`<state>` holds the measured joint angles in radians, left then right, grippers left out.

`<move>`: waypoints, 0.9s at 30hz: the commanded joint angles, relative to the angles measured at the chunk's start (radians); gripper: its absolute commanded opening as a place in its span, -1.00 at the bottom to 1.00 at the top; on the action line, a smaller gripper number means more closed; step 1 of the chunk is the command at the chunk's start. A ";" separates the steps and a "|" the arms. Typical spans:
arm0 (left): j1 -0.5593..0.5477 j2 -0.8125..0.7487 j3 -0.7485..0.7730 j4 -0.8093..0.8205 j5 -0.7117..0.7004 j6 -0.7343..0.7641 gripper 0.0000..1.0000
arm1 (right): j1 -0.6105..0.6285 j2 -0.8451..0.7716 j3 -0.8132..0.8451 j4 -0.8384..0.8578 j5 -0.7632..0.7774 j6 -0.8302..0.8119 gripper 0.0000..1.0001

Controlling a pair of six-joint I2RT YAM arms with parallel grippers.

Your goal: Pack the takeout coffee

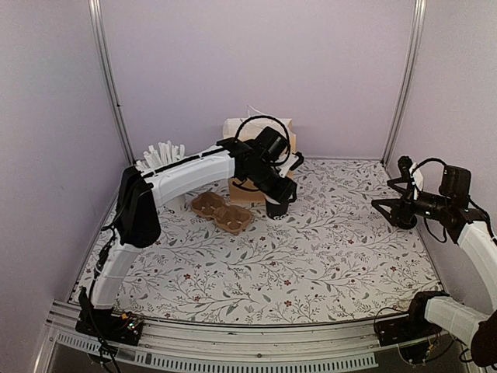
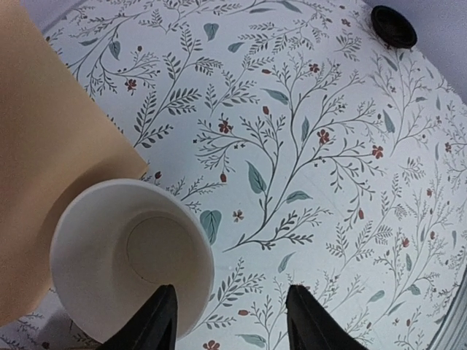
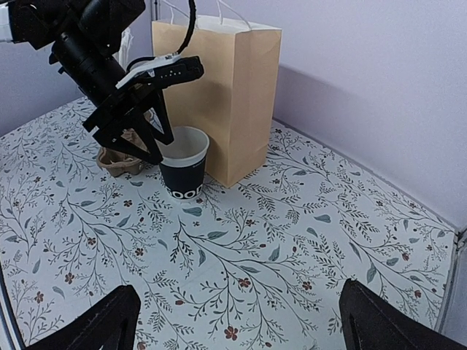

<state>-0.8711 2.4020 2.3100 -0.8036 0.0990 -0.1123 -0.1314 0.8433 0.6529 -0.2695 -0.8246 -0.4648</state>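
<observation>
Left claw open, jaws spread, poised at rim of cup; whether touching, we cannot tell. Cup upright, uncovered, just beside paper bag. Lid well apart on table. Right claw wide open, holding nothing. We judge cup pick-up in hand; next: straddle wall, close gently, no tipping.

No readable text. Only marking: white print low on the side of the black paper cup, seen in the right wrist view. Looks like a few characters, too blurred to make out.
</observation>
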 commanded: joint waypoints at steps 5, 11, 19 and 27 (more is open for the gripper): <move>0.006 0.086 0.075 0.026 -0.019 0.020 -0.18 | -0.004 0.007 -0.013 0.005 -0.010 -0.011 0.98; 0.006 0.095 0.075 0.033 -0.038 0.024 -0.38 | -0.003 0.009 -0.015 0.007 -0.005 -0.015 0.98; 0.003 0.070 0.071 0.015 -0.041 0.023 -0.96 | -0.004 0.008 -0.018 0.009 0.001 -0.018 0.98; -0.080 -0.150 -0.068 -0.016 -0.096 0.033 -1.00 | -0.004 0.006 -0.016 0.010 0.011 -0.020 0.98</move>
<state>-0.8860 2.4302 2.3169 -0.7998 0.0341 -0.0902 -0.1318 0.8501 0.6472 -0.2691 -0.8211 -0.4728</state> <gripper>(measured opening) 0.024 0.989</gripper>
